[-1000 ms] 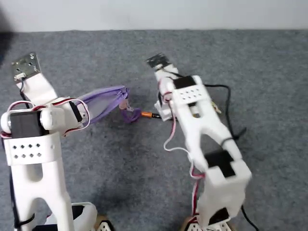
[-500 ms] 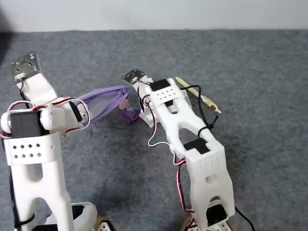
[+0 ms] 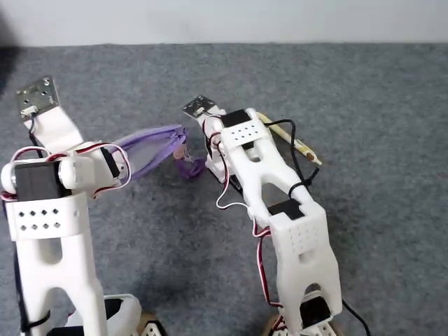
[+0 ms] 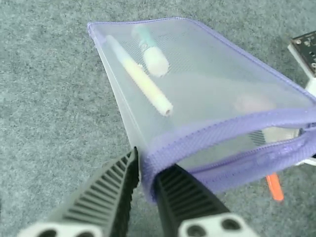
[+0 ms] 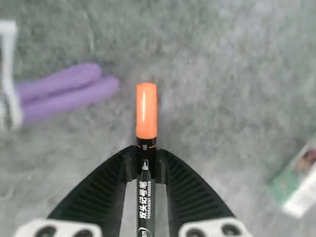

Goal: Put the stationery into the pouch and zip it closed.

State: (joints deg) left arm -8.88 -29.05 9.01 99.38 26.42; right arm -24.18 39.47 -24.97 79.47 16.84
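- Purple trim and clear mesh first: the pouch [image 3: 150,149] is held up over the grey felt table cover [image 3: 364,91], at about 10 o'clock from the middle of the high view. It sits just off the left arm [image 3: 49,203].
- The left gripper [image 4: 148,165] is clenched on the pouch. It pinches the purple-edged rim between its two black fingers, right at one end of the zip line.
- Look through the clear wall and two things are already inside: a pale yellow pen [image 4: 140,79] and a white-and-teal stick [image 4: 150,52]. They lie side by side, tips close together.
- At the pouch's 3 o'clock end sits the purple zip pull [image 3: 189,166], down on the felt between the pouch and the right arm [image 3: 280,189].
- Over to the right gripper [image 5: 146,152], which is grasping the marker [image 5: 146,111]. The black barrel is squeezed between the fingers and the orange cap juts out ahead of them. The cap is near the zip pull but not touching it.
- At the right arm's 3 o'clock side a tan pen [image 3: 287,138] lies loose on the felt, with a black cable crossing over it.
- The right wrist view also catches a small green-and-white packet [image 5: 296,190] on the felt, well apart from the marker.
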